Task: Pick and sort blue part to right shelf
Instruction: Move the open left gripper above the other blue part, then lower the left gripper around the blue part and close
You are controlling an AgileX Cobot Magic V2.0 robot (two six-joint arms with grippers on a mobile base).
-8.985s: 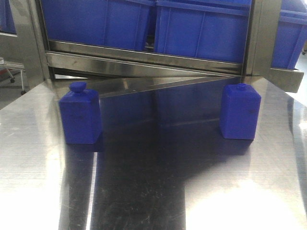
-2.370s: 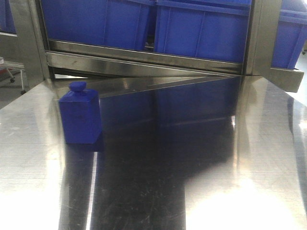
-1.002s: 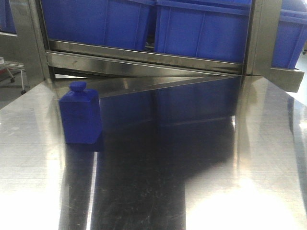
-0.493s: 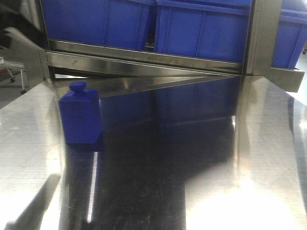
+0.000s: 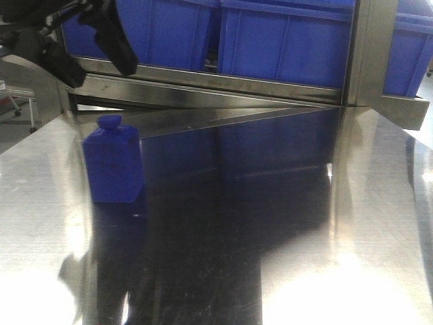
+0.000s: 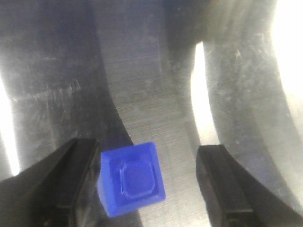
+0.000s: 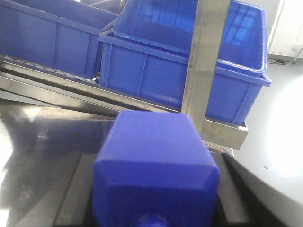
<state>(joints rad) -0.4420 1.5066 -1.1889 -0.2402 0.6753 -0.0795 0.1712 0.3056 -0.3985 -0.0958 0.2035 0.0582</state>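
Observation:
The blue part (image 7: 156, 142), a deep-blue boxy block with sloped shoulders, fills the lower middle of the right wrist view. My right gripper (image 7: 156, 163) is shut on it, a dark finger on each side, and holds it above the table, facing the right shelf. The shelf shows a steel post (image 7: 208, 61) and a large blue bin (image 7: 142, 71). The right gripper is out of the front view. My left gripper (image 5: 95, 61) is open, high above the similar knob-topped blue block (image 5: 114, 166). From above, that block (image 6: 131, 178) stands between the fingers (image 6: 75, 184), close to the left one.
The steel table (image 5: 284, 223) is shiny and reflective. Along its far edge runs the rack's steel front rail (image 5: 203, 84), with blue bins (image 5: 284, 40) above it. A steel upright (image 5: 365, 54) stands at the right, with another bin (image 5: 406, 61) beyond it.
My left arm has come into the front view at the top left, above the knob-topped block. The flat-capped block that stood at the right of the table 9 s ago is off the table.

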